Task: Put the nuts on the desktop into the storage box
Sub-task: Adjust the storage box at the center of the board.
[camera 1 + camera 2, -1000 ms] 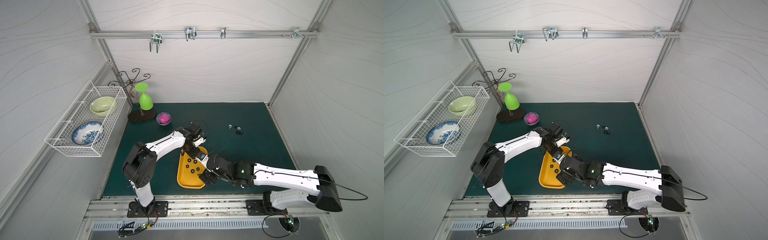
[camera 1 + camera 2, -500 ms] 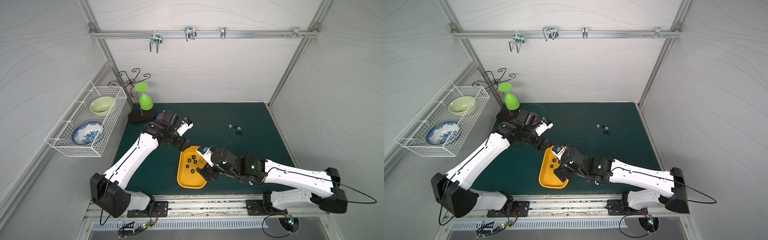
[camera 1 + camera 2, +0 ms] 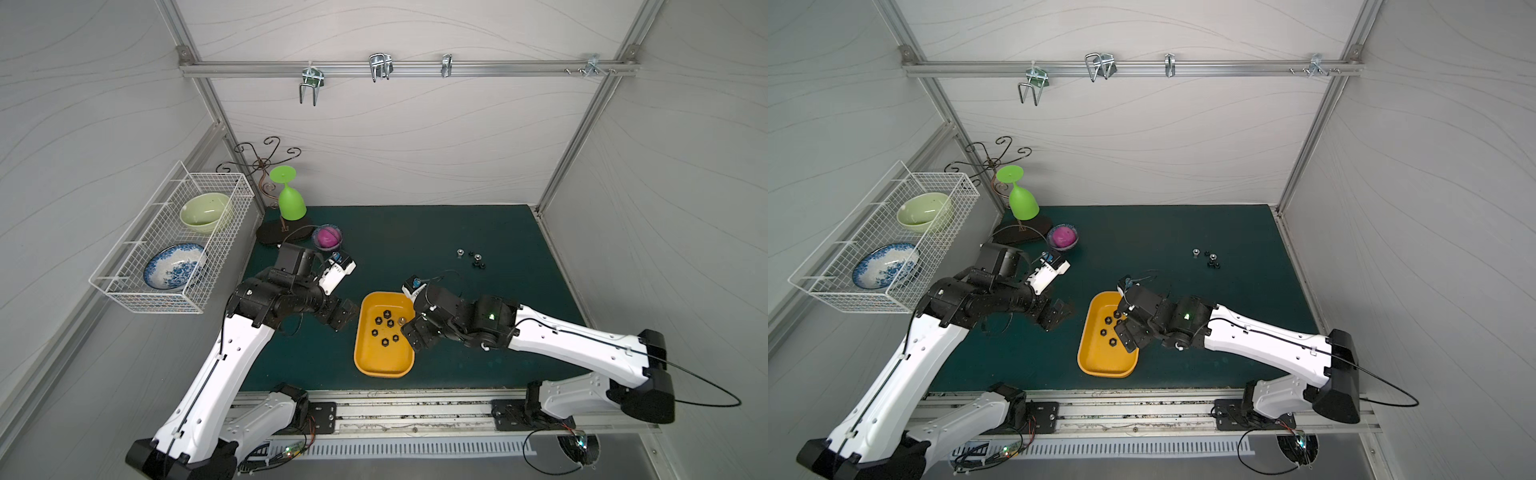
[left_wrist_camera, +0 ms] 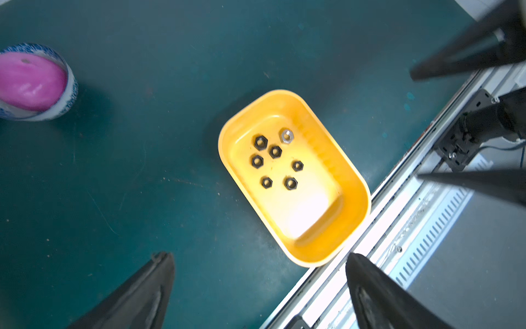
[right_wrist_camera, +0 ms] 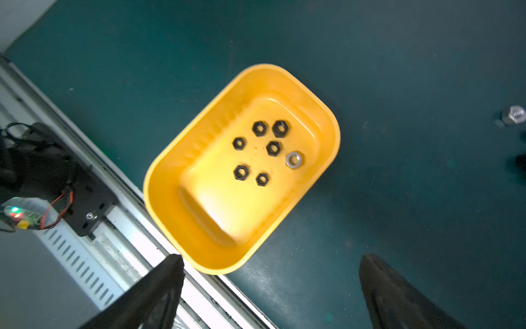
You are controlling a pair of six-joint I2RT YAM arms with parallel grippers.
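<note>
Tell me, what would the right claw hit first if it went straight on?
Probably the box: the open right gripper points down there. Depth is unclear; it might just miss and land on the mat beside it.

Yellow storage box (image 5: 170,199): smooth glossy plastic, bright glare on floor; black nuts (image 5: 259,128): matt dark finish; silver nut (image 5: 294,159): bare shiny metal. Teal counter (image 5: 398,85): matt mat w/ fine scuffs & scratches. Small bowl (image 4: 69,85): glazed, glossy; pink ball (image 4: 31,79): smooth, soft sheen.
</note>
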